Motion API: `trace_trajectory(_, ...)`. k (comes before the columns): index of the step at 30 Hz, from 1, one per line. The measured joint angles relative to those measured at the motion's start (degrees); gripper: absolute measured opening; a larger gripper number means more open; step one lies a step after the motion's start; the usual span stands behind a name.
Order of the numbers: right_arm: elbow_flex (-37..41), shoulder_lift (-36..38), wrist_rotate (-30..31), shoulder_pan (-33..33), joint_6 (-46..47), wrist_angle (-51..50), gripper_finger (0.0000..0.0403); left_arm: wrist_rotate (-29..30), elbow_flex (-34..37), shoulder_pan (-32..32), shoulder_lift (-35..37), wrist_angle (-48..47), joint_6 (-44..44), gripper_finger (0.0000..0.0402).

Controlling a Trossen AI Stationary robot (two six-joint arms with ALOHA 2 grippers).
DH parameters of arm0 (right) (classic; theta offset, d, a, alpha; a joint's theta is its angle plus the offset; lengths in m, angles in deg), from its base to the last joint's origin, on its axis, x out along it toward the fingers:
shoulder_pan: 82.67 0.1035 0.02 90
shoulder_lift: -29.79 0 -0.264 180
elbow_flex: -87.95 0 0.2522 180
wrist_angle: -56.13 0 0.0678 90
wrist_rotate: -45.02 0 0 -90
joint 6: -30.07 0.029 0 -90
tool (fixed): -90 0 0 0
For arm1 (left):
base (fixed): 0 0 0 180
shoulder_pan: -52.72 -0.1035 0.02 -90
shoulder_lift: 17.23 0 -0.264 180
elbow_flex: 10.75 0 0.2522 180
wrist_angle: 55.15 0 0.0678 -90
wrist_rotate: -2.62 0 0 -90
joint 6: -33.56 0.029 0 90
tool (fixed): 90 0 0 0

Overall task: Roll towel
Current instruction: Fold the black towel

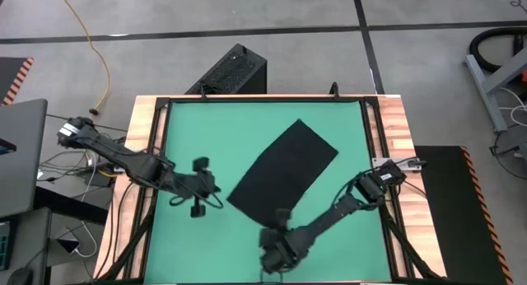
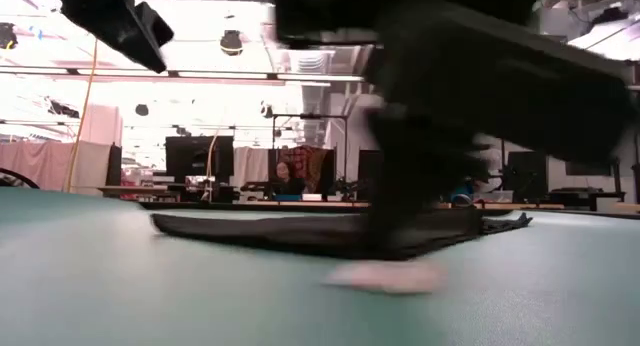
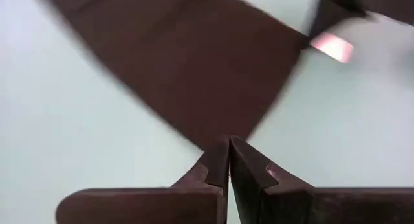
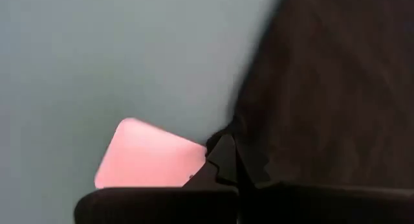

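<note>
Overhead camera looks straight down; low camera sits at mat level; both wrist cameras hang close over the towel (image 1: 284, 170)

The towel (image 2: 300, 231) lies flat on the green table (image 2: 120, 276) as a low black strip, with a pale tag (image 2: 385, 276) resting on the mat just in front of it. A blurred dark arm (image 2: 420, 176) comes down from above onto the towel beside that tag. Behind the table are monitors (image 2: 200, 156) and a seated person (image 2: 285, 178)
</note>
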Motion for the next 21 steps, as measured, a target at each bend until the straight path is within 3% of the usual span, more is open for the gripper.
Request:
trace_trajectory(7, 0.1, 0.5, 1.7, 4.3, 16.2, -23.0, 0.0007, -1.6, 0.0, 2.2, -12.2, 12.9, 10.8, 0.0002)
trace_trajectory(13, 0.1, 3.3, 5.2, 12.2, 21.0, -27.6, 0.0038, -2.4, 0.0, 3.1, -19.3, 18.7, 22.4, 0.0022)
trace_trajectory(18, 0.1, 7.1, 13.0, 18.1, 31.1, -28.1, 0.0062, 4.1, 0.0, 0.5, -19.4, 18.2, 27.7, 0.0057)
trace_trajectory(21, 0.0, 9.0, 15.1, 19.6, 36.4, -28.4, 0.0064, -0.1, 0.0, -3.3, -19.9, 18.1, 28.6, 0.0059)
